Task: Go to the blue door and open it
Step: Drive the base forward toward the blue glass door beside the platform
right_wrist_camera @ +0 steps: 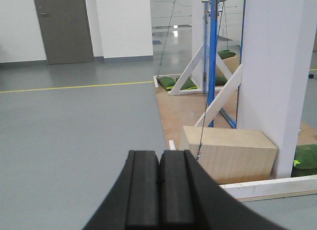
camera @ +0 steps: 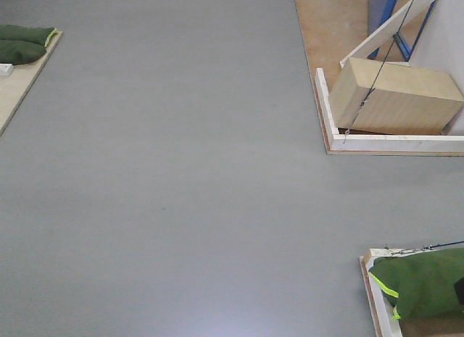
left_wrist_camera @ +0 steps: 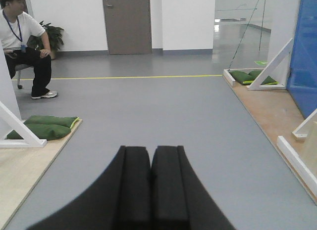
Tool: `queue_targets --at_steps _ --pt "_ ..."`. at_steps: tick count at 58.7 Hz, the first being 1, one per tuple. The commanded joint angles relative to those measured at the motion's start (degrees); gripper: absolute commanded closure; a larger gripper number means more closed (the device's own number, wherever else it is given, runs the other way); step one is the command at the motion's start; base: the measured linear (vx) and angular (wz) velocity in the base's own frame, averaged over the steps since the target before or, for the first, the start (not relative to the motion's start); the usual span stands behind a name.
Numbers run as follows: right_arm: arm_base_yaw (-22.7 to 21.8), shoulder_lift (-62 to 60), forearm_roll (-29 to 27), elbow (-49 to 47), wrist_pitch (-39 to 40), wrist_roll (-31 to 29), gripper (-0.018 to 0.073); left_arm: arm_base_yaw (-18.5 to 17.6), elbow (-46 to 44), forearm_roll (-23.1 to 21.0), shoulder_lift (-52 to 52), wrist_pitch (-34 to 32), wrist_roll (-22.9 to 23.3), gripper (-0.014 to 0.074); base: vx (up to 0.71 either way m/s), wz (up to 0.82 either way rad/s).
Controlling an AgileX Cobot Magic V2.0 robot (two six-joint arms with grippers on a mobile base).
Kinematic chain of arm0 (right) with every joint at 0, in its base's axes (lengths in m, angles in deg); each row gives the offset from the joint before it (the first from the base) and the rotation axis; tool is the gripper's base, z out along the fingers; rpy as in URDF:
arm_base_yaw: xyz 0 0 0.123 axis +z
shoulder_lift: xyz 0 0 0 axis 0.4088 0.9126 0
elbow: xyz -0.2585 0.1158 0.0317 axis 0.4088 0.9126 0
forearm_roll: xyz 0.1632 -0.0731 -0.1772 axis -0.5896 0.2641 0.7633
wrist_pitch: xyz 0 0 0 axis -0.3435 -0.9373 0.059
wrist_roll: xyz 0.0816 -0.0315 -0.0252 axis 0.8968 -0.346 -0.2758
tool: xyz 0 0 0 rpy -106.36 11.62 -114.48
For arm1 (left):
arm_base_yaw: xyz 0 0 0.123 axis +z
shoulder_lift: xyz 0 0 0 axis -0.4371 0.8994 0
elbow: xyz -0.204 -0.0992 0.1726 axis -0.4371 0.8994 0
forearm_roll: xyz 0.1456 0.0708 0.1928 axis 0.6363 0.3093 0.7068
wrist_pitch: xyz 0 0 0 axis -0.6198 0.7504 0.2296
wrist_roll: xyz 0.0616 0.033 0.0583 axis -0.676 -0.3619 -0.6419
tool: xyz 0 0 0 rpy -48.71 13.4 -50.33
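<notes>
The blue door (right_wrist_camera: 213,57) stands edge-on ahead and to the right in the right wrist view, a thin blue strip with silver handle parts (right_wrist_camera: 212,2) near the top. In the left wrist view its glossy blue face (left_wrist_camera: 303,52) fills the right edge. A blue strip (camera: 383,7) also shows at the top right of the front view. My left gripper (left_wrist_camera: 150,152) is shut and empty above the grey floor. My right gripper (right_wrist_camera: 160,157) is shut and empty too. Both are well short of the door.
A wooden box (right_wrist_camera: 229,152) and white diagonal braces (right_wrist_camera: 220,99) sit on a wooden platform (camera: 326,22) in front of the door, beside a white panel (right_wrist_camera: 275,67). Green sandbags (left_wrist_camera: 47,127) lie left and right (camera: 424,283). A seated person (left_wrist_camera: 22,47) is at the far left.
</notes>
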Motion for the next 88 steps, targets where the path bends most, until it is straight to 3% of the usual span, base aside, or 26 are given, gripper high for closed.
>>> queue_targets --at_steps 1,20,54,66,88 --pt "-0.21 -0.89 0.34 -0.06 4.91 -0.04 0.0561 -0.11 -1.51 -0.10 -1.00 -4.83 0.37 0.0524 0.00 -0.01" --pt "-0.21 -0.89 0.34 -0.06 4.91 -0.04 0.0561 -1.86 -1.51 -0.10 -1.06 -4.83 0.37 0.0524 0.00 -0.01" --pt "0.15 -0.98 0.33 0.00 5.06 -0.04 0.0561 -1.86 -1.05 -0.10 -1.06 -4.78 0.37 0.0524 0.03 -0.01" --pt "0.33 -1.04 0.33 0.00 5.08 -0.04 0.0561 0.04 -1.05 -0.10 -1.06 -4.78 0.37 0.0524 0.17 -0.07" --pt "0.49 -1.04 0.33 0.00 4.89 -0.04 0.0561 0.26 -1.05 -0.10 -1.00 -4.78 0.37 0.0524 0.31 -0.03"
